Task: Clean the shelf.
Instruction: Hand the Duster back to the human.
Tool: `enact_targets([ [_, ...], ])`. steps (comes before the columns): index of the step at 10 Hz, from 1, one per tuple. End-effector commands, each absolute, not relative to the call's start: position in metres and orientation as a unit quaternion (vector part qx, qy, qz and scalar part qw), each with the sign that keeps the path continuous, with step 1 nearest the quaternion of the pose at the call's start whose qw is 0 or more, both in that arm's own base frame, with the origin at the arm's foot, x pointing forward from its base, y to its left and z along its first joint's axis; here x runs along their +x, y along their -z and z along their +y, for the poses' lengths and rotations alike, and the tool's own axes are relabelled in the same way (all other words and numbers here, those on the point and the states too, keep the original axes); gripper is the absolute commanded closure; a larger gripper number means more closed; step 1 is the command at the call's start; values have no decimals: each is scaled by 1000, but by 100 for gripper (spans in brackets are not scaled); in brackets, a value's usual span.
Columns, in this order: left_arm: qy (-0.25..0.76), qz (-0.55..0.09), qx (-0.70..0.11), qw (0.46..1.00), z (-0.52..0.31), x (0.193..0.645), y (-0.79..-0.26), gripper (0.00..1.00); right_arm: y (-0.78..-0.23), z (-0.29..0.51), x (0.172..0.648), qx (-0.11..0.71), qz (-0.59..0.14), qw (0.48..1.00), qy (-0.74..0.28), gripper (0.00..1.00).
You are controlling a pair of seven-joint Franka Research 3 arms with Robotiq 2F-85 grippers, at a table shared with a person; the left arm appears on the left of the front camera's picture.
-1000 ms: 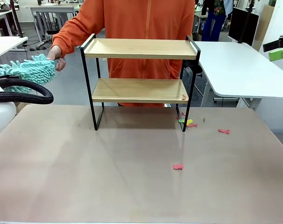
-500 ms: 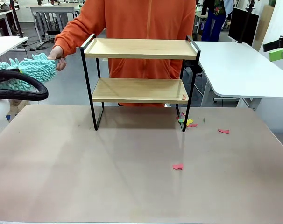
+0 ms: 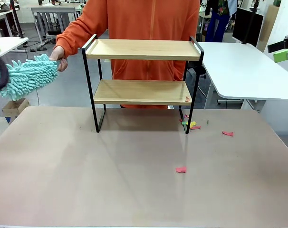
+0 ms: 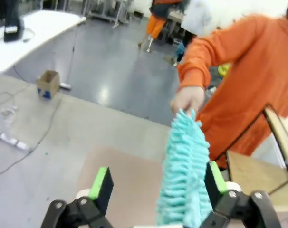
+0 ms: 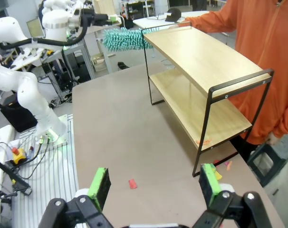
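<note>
Spreading its green pads wide, the left end effector [image 4: 156, 187] brackets a teal duster [image 4: 184, 175] without clamping it; a person's hand [image 4: 187, 99] grips the duster's far end. Off to that duster's side stands the shelf [image 3: 142, 78] on the tabletop [image 3: 134, 180]. Equally parted and empty, the right end effector [image 5: 153, 183] looks over the shelf's end rail, with paper scraps [image 5: 132, 183] lying near the shelf's legs.
</note>
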State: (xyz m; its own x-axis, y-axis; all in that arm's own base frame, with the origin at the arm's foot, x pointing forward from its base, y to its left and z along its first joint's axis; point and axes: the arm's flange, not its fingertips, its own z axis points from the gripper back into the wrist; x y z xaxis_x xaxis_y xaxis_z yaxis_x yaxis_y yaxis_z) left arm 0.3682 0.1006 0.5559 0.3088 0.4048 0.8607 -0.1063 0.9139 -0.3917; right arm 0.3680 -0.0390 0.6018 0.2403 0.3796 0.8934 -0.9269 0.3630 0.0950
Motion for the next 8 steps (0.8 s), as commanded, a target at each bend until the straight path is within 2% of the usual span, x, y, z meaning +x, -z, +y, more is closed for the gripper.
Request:
enact_targets([
  [1, -218, -576, -175, 768, 145, 331, -643, 0, -603, -39, 369, 330, -419, 710, -460, 0],
  [4, -283, -575, -216, 736, 209, 307, -651, 0, -603, -39, 369, 330, -419, 710, -460, 0],
  [6, -301, -563, -226, 736, 225, 304, -643, 0, -603, -39, 369, 330, -419, 710, -460, 0],
  [8, -289, -583, -206, 731, 219, 302, -642, 0, -603, -39, 369, 330, -419, 710, -460, 0],
])
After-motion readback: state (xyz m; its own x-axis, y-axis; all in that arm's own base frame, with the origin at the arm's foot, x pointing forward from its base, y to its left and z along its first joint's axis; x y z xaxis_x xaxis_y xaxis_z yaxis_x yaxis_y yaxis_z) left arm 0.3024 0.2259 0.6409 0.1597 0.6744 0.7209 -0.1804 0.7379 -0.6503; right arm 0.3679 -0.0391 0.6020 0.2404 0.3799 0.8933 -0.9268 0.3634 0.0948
